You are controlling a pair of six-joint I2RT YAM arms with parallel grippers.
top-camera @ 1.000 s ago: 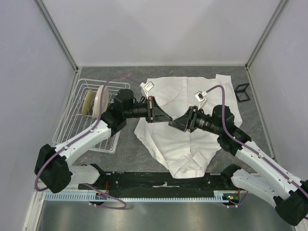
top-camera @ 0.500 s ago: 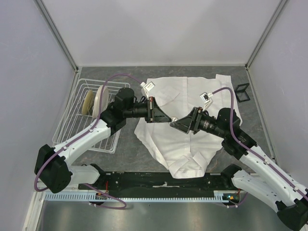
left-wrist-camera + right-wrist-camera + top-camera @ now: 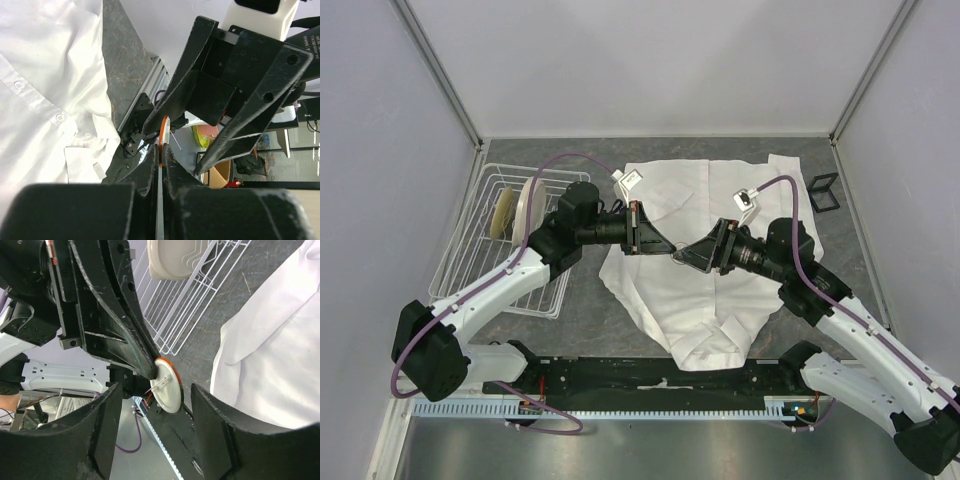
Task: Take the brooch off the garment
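— Brooch (image 3: 167, 386) first: where is it?
— In the air over the white shirt (image 3: 690, 300), apart from the cloth. Starting nearest, the arms' bases sit on a black rail (image 3: 650, 375) at the table (image 3: 590, 315) edge. The shirt's near end lies just beyond it. Above the shirt's middle the two claws meet tip to tip.
— Which one has it?
— The left gripper (image 3: 159, 150). Its fingers are clamped on the disc, which its own camera sees edge-on as an orange line with a thin pin. The right wrist view shows a pale flat face ringed in orange.
— And the right gripper (image 3: 688, 252)?
— Spread wide, a finger on either side of the disc, gripping nothing.
— Containers?
— One white wire rack (image 3: 480, 270), left of the shirt. In its far end a cream plate (image 3: 528, 205) stands on edge, with a tan disc (image 3: 503, 215) upright beside it.
— Farther back?
— A small black wire stand (image 3: 823, 192), just beside the shirt's far right corner.
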